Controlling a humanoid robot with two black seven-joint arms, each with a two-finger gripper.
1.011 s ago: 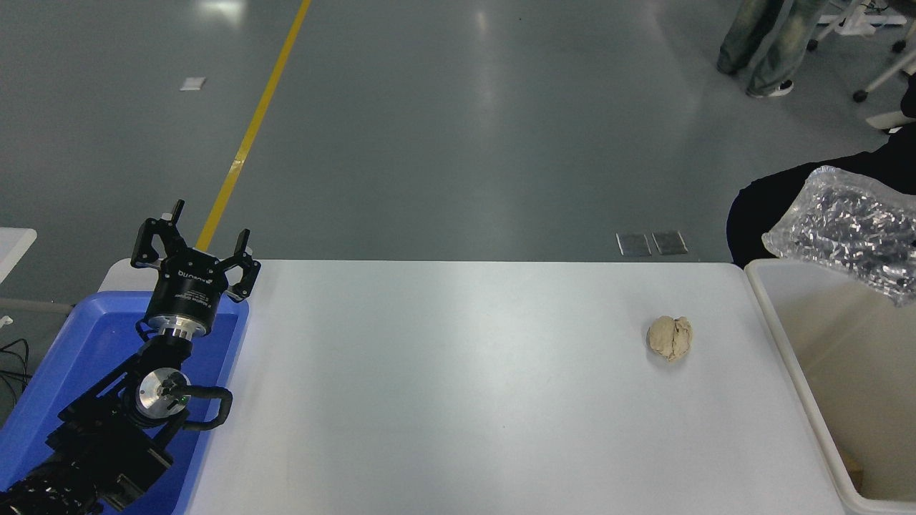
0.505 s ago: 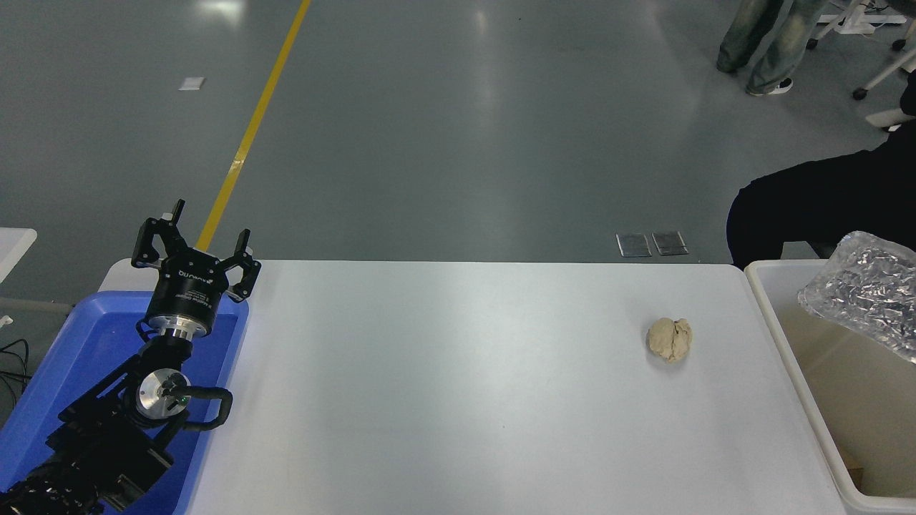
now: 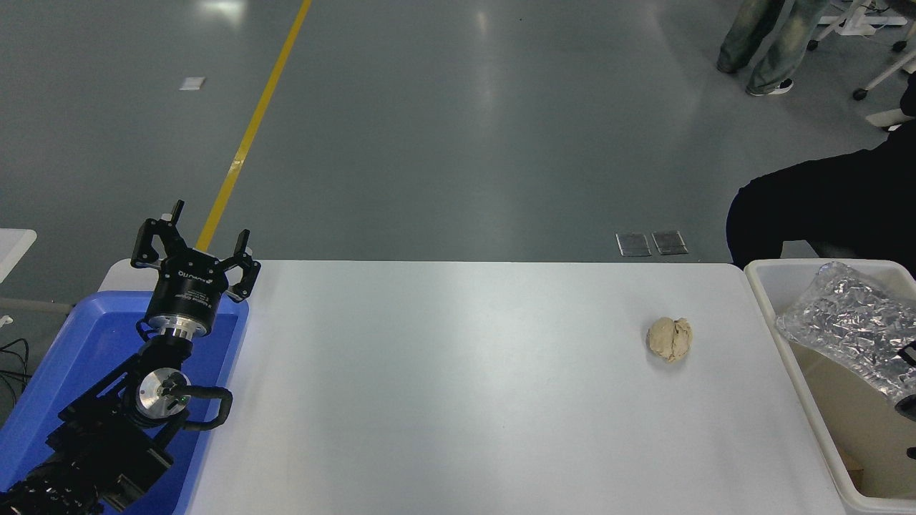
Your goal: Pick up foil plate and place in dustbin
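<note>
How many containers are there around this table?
2. A blue plastic tray sits at the table's left end, under the parked left arm; the off-white dustbin stands at the right end, with the foil plate over its opening. Others may lie outside the picture.

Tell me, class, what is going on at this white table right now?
The right gripper, barely in view at the right edge, carries the foil plate over the open dustbin; whether its grip is closed cannot be seen. The plate hangs tilted within the bin's rim, apparently not yet let go. The left gripper is parked, open, above the blue tray. A beige paper ball lies on the table.
</note>
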